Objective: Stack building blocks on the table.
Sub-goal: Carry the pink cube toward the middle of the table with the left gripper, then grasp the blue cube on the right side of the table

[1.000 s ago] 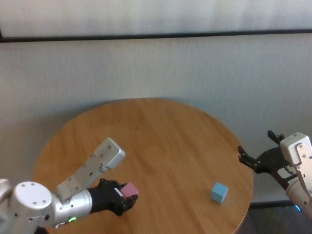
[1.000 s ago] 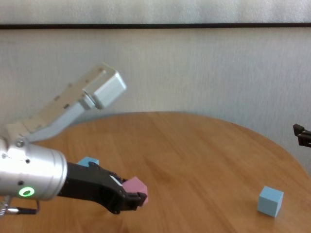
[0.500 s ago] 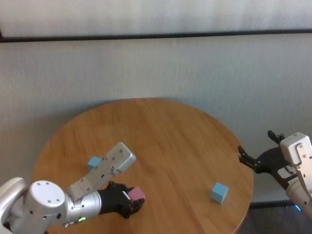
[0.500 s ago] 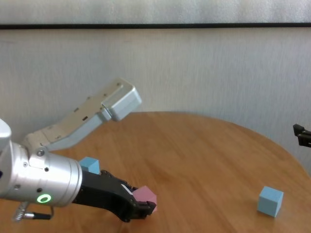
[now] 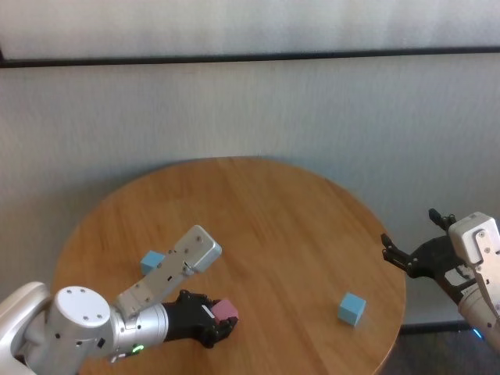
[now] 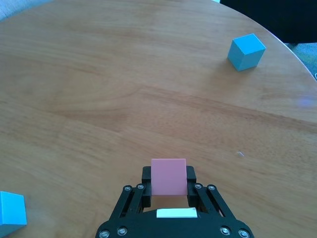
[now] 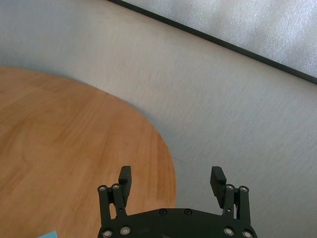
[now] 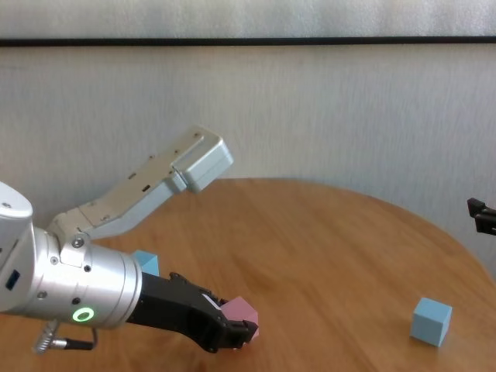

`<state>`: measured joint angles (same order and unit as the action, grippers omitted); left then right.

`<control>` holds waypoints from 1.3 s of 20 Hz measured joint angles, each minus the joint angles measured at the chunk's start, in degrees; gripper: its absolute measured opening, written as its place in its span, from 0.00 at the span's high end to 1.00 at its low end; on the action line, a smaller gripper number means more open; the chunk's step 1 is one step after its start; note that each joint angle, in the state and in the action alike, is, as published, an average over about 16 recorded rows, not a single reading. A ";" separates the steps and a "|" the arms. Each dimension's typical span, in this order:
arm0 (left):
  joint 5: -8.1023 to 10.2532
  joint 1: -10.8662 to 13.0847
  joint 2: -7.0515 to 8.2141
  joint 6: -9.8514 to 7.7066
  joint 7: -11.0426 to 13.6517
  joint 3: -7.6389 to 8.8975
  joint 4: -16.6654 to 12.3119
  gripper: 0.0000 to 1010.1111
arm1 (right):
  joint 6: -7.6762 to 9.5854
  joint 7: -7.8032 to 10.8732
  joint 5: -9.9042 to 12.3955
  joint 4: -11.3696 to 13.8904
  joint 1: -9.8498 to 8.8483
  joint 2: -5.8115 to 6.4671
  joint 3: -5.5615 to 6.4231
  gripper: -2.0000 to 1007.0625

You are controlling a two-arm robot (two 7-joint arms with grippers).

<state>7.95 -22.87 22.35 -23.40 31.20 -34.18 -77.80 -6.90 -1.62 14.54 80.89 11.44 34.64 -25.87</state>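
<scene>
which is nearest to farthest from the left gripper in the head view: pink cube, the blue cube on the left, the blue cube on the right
1. Pink cube: held between the fingers of the left gripper.
2. Left blue cube: behind the left arm, on the table's left side.
3. Right blue cube: far across the table, near its right edge.

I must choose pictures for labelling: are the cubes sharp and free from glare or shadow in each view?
Left wrist view: the pink cube, in the shut left gripper, and both blue cubes have crisp edges, no glare. Head view: soft even light, the far blue cube casts a faint shadow on the table. Chest view: the arm partly hides the near blue cube. Right wrist view: the open right gripper, almost no cube.
</scene>
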 joint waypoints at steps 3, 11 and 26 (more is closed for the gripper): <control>0.10 0.01 -0.05 -0.05 0.01 0.07 0.02 0.57 | 0.00 0.00 0.00 0.00 0.00 0.00 0.00 0.00; 0.07 0.14 0.17 -0.07 -0.12 0.13 -0.22 0.38 | 0.00 0.00 0.00 0.00 0.00 0.00 0.00 0.00; 4.53 2.51 0.84 1.38 -2.32 5.58 -2.24 0.02 | 0.00 0.00 0.00 0.00 0.00 0.00 0.00 0.00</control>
<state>12.49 -20.35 23.19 -22.02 28.88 -28.60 -80.04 -6.90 -1.62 14.54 80.89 11.44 34.64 -25.87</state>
